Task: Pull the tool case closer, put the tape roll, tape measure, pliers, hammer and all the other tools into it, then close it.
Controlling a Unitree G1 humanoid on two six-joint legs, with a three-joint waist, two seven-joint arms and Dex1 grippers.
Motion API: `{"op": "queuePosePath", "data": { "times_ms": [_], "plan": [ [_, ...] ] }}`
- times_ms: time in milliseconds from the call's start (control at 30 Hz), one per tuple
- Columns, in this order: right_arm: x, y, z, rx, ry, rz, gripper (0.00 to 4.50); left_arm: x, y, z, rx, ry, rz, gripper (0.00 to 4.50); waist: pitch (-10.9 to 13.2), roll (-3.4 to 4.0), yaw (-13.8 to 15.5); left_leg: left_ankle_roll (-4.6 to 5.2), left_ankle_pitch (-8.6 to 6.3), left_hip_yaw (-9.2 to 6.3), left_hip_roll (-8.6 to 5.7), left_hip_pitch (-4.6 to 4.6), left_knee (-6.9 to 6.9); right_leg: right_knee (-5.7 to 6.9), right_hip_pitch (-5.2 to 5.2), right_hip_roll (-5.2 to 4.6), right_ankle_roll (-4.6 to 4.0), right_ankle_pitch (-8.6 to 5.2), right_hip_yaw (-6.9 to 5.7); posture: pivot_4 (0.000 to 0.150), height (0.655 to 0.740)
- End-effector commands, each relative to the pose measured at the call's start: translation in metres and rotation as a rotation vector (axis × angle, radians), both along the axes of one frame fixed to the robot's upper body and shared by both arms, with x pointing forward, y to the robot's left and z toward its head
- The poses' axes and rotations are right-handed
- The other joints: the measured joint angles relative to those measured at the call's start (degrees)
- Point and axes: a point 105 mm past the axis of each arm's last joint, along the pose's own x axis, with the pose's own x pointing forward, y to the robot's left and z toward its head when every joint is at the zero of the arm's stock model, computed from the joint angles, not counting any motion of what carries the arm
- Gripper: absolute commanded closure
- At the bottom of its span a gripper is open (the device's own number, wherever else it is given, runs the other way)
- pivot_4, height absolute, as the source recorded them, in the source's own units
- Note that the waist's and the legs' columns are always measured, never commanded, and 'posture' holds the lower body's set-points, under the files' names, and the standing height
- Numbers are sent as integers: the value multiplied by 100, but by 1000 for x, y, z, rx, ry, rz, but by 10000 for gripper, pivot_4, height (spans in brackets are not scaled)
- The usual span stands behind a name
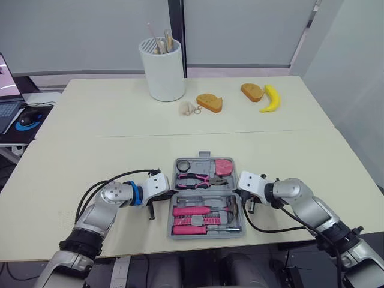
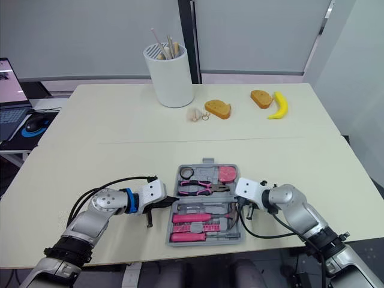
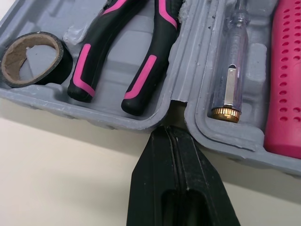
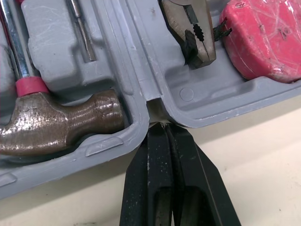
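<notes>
Bright, even light from overhead, diffuse. Desk (image 1: 120, 156) evenly lit, no hot spots. Soft, short shadows at the base of the white utensil holder (image 1: 162, 71) and beside the banana (image 1: 272, 99). Up close: dull sheen on the hammer (image 4: 56, 123) head, sharp glint on the tester screwdriver (image 3: 230, 70) clip, thin dark shadow under the tool case (image 3: 94, 123) rim.

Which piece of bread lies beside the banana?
The right-hand piece, next to the banana; the other piece lies nearer the white cup.
</notes>
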Motion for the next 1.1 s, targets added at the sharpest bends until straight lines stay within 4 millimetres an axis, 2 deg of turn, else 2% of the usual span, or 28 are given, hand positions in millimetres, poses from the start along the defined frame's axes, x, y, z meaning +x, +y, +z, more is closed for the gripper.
{"op": "queuePosePath", "data": {
  "times_ms": [33,467,800,933,1100],
  "plan": [
    [-11,21,9,48,-14,93,44939,-12,-11,5,-15,4,-72,45000,0,0,-4,0,0,0,1,0,0,0,0,0,0,0,0,1500,7303],
    [-23,23,5,30,23,136,44939,-16,-5,1,4,-5,-32,45000,0,0,-2,0,0,0,0,1,-1,0,0,0,0,0,-1,1500,7303],
    [-22,24,4,27,11,122,44939,-21,-3,-2,16,16,-36,45000,0,1,-5,0,0,0,1,2,-1,0,0,0,0,-1,0,1500,7303],
    [-17,11,8,16,0,62,44939,-18,11,-4,30,21,26,45000,-1,1,-11,0,0,0,1,3,-2,0,1,0,0,-1,0,1500,7303],
    [-21,-20,19,2,-6,-69,44939,-7,48,6,45,-17,143,45000,-1,1,-8,0,0,-1,2,2,-2,0,0,-2,-1,-1,-1,1500,7303]
  ]
}}
